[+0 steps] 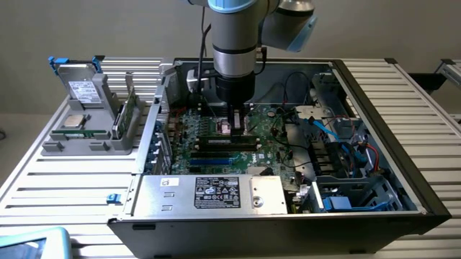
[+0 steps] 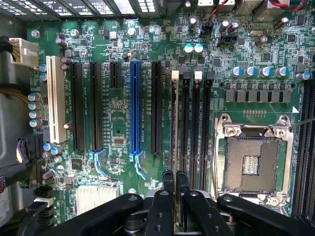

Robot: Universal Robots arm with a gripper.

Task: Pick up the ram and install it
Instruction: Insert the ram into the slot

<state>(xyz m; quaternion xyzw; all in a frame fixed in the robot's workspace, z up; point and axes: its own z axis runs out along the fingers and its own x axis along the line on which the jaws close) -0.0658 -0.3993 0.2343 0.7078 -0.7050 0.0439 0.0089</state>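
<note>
The open computer case (image 1: 273, 232) is lying on the slatted bench (image 1: 65, 183), and the arm is reaching down into it over the green motherboard (image 2: 118, 128). The gripper (image 2: 175, 181) is hovering just above the black memory slots (image 2: 186, 128), beside the empty processor socket (image 2: 251, 157). Its fingers are pinching nearly together on what appears to be the ram (image 2: 174, 128), showing edge-on as a thin strip along the outermost slot. Judgement: installation is in hand. Seating is calling for square alignment, open latches and straight downward pressure.
</note>
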